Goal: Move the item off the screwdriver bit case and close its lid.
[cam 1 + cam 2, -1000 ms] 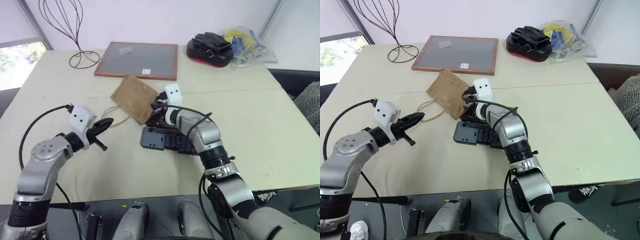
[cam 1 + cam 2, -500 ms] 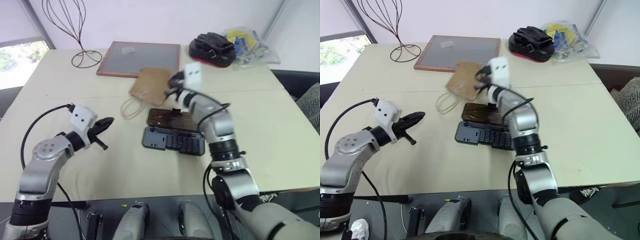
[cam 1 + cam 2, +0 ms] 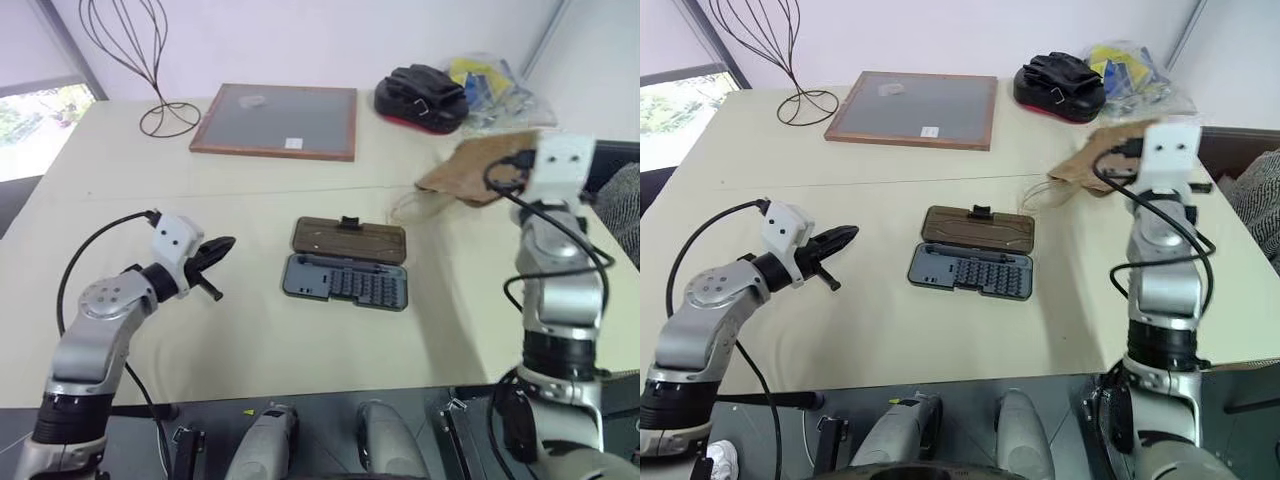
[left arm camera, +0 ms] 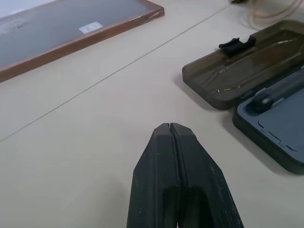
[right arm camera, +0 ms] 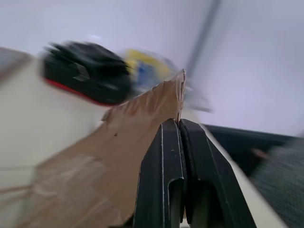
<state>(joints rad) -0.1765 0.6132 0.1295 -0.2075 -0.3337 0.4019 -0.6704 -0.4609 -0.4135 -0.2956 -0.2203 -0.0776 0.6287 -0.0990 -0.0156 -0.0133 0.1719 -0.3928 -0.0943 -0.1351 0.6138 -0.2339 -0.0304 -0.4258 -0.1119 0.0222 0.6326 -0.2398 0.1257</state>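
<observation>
One brown paper bag (image 3: 478,168) hangs clear of the counter (image 3: 250,330) at the right of the head view, its edge pinched between the two black fingers of the right claw (image 5: 179,124), which are clamped together on it; its pale twine handles (image 3: 412,205) trail down toward the counter surface just left of the bag. The screwdriver bit case (image 3: 346,282) lies open at the centre of the frame, with nothing on it: the grey tray with its rows of bits sits nearer the lower edge, and the smoky-brown lid (image 3: 349,239) lies flat just above it, hinged along the shared edge, its small black clasp (image 3: 350,221) at the far side. At the left of the frame the left claw (image 3: 218,246) hovers over the bare counter, well apart from the case, fingers pressed together and holding nothing. At the upper centre lies a wood-framed grey board (image 3: 276,120), with a black wire stand (image 3: 140,60) at the upper left. At the upper right sit a black-and-red pouch (image 3: 421,97) and, just beside it, a clear plastic bag (image 3: 490,90) with yellow and blue contents.
</observation>
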